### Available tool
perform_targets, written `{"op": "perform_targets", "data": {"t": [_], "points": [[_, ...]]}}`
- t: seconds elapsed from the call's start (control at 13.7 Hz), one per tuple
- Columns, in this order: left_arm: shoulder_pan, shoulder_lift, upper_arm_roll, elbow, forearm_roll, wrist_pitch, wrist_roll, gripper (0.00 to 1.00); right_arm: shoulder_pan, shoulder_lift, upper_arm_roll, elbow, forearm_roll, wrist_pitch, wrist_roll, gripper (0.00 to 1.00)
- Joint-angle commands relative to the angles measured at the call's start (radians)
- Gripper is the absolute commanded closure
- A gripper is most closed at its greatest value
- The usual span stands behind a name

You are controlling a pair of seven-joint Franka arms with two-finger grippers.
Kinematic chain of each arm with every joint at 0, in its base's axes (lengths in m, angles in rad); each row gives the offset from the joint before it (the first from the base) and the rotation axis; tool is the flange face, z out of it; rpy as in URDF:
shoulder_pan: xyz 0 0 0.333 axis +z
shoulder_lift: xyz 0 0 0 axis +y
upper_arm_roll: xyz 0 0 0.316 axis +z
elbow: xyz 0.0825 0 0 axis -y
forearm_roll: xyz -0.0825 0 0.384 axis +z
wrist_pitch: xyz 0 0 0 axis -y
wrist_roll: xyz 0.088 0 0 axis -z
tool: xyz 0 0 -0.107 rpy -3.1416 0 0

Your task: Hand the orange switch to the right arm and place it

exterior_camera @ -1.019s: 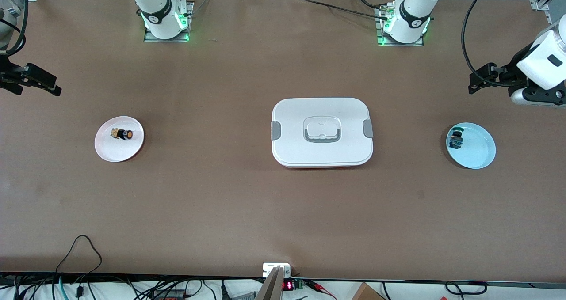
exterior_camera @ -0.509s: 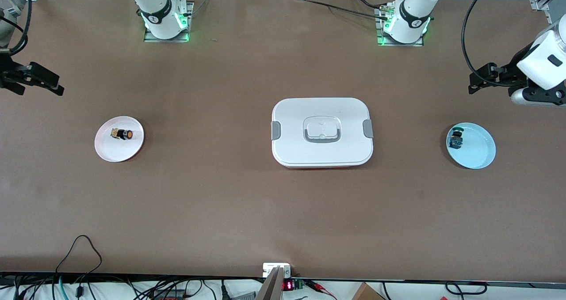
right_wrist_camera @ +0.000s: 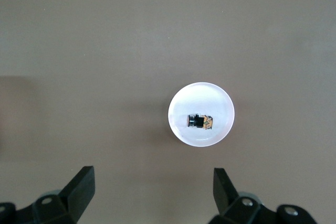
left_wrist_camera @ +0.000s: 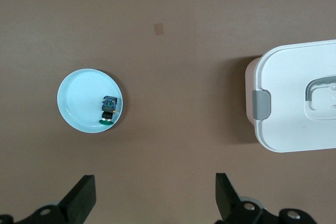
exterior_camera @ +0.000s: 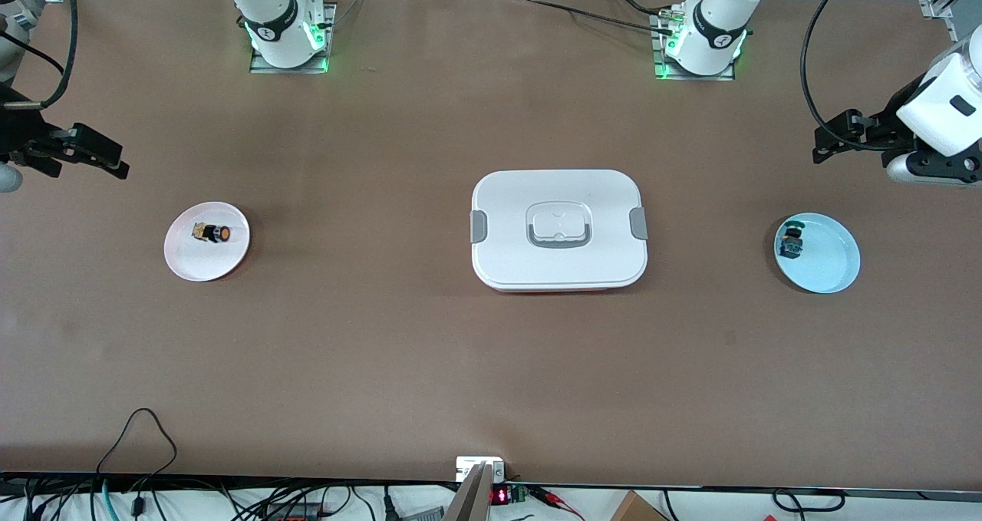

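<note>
Front view shows the orange switch point(exterior_camera: 211, 232) lying on its side on a white plate point(exterior_camera: 205, 264) at the middle left of the frame. It is toward the right arm's end of the table. Nothing holds it yet.

The right gripper point(exterior_camera: 96, 158) hangs in the air at the far left edge of the frame, above bare table, higher in the frame than the white plate. The right wrist view shows its fingers point(right_wrist_camera: 79, 187) spread wide with nothing between them. The left gripper point(exterior_camera: 832, 141) waits at the far right edge, above bare table close to a blue plate point(exterior_camera: 832, 264). Its fingers point(left_wrist_camera: 81, 198) are spread wide too.

A big white box point(exterior_camera: 558, 229) sits shut in the middle.

To pick up the switch well, a gripper should come straight down over it. It should pinch the boxy body, not the round button. The switch is tiny, so the fingers must line up with care and not bump the plate.
</note>
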Motion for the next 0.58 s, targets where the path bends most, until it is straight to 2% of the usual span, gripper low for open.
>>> {"op": "perform_targets", "data": {"t": [0.0,0.51], "points": [[0.002,0.015,-0.007,0.031,0.029,-0.018,-0.013,0.00,-0.006,0.007,0.003,0.029,-0.006,-0.039,-0.016,0.00],[0.002,0.015,-0.002,0.031,0.031,-0.018,-0.011,0.00,-0.030,0.002,0.003,0.031,0.000,-0.056,-0.016,0.00]]}}
